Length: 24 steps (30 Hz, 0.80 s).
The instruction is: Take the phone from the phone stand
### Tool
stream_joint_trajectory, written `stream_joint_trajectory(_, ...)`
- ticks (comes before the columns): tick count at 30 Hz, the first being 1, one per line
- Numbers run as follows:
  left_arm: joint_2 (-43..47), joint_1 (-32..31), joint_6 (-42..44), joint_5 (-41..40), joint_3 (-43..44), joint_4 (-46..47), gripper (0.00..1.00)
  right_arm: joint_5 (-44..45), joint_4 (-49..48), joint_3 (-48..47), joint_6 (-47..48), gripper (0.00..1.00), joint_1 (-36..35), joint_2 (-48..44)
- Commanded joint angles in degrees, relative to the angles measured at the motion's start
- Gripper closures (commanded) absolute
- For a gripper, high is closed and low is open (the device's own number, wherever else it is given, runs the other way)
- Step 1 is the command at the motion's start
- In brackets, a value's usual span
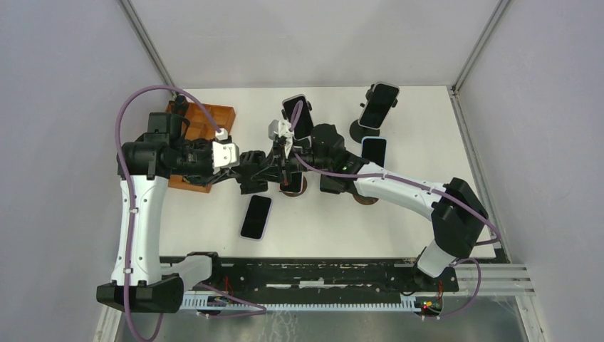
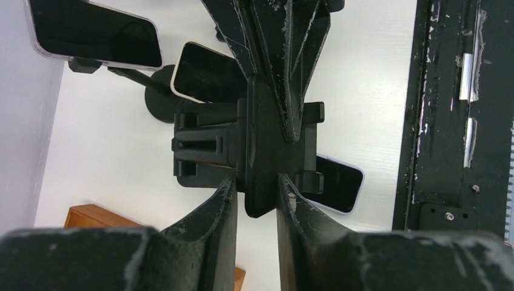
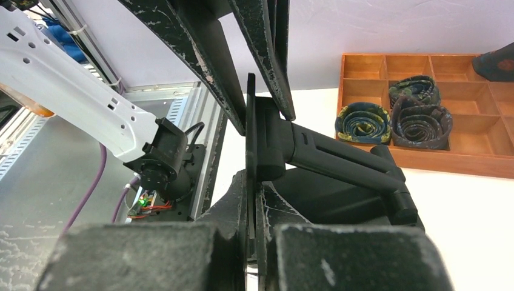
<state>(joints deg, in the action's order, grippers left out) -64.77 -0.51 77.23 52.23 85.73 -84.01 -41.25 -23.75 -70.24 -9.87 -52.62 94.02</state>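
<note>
The black phone stand [image 2: 200, 145] is held up in the air between my grippers; another stand's round base [image 1: 293, 187] shows under the arms. My left gripper [image 2: 257, 194] is shut on the stand's cradle plate, seen edge-on between its fingers. My right gripper [image 3: 251, 200] is shut on a thin dark plate of the stand, seen edge-on against the cradle and its arm [image 3: 339, 160]. From above, both grippers meet at the stand, left [image 1: 274, 169] and right [image 1: 285, 160]. A pale-cased phone [image 1: 298, 117] shows just behind them.
Another stand with a phone [image 1: 377, 105] is at the back right. A loose phone lies flat at front centre [image 1: 256, 216]. A wooden compartment tray [image 1: 206, 125] with rolled ties [image 3: 418, 118] sits at the left.
</note>
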Motion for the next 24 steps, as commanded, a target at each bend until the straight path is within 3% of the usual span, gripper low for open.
stream_joint_trajectory(1,0.5,-1.9,0.0,1.9,-0.7,0.0,0.94,0.7,-2.5,-3.8,1.2,0.94,-0.8,1.0)
stream_joint_trajectory(3,-0.3,-1.9,1.2,1.3,-1.2,0.1,0.98,0.7,-2.2,-3.8,1.2,0.83,-0.8,1.2)
stream_joint_trajectory(8,-5.4,-1.9,3.2,-2.9,-1.2,0.5,0.98,2.6,2.6,-3.3,1.9,0.42,0.4,0.9)
stream_joint_trajectory(11,-9.3,-1.8,2.3,-6.3,-1.5,2.8,0.98,5.0,5.1,-1.0,1.7,0.27,1.9,-1.2)
stream_joint_trajectory(16,-14.2,-1.4,-0.4,-7.6,-4.0,10.3,0.98,11.6,7.2,5.3,2.3,0.13,3.2,-7.4)
stream_joint_trajectory(24,-27.9,0.3,-4.6,-4.2,-3.9,23.8,0.98,20.7,6.2,14.9,-1.2,0.04,3.8,-16.4)
